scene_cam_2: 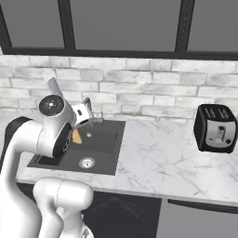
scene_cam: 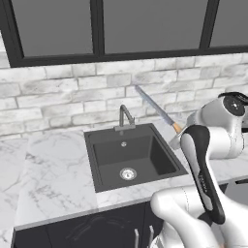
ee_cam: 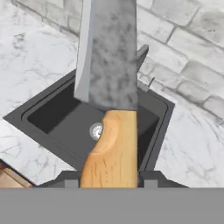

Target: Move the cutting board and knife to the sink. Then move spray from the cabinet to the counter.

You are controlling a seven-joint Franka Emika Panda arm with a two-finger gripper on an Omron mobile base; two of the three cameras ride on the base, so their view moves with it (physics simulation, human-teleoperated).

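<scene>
Hand view: the knife (ee_cam: 110, 109) is clamped by its handle between the fingertips of the gripper (ee_cam: 109, 177), held above the black sink (ee_cam: 39, 111).

It looks light and rigid, the smooth wooden handle the sensible place to pinch, since the thin blade is sharp and would slip. In the left base view the blade angles up toward the brick wall, over the basin's right rim. The arm is folded, elbow high, wrist tipped toward the basin; the jaws themselves are probably hidden behind the forearm there.
</scene>
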